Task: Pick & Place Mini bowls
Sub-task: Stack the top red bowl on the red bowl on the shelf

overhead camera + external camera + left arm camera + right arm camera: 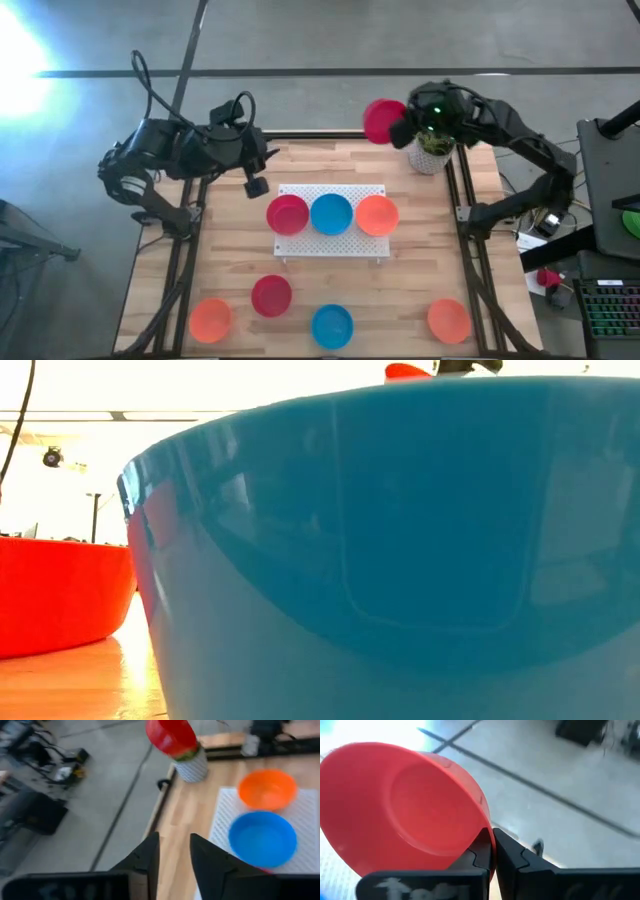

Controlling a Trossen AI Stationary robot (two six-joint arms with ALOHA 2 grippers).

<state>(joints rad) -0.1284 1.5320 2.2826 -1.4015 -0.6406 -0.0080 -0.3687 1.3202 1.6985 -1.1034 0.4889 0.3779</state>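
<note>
The worktop (230,250) is showing pale wood planks in lighter and darker strips, framed in black. The white board (330,240), dotted with small holes, is carrying a red bowl (287,214), a blue bowl (331,214) and an orange bowl (377,215). Nearer the front edge are lying two more orange bowls (210,318) (448,320), a red one (271,295) and a blue one (332,326). The right end effector (492,851), black, is pinching another red bowl (400,810). The white pot (430,158) is showing green leaves. The floor (330,35) is looking grey.
</note>
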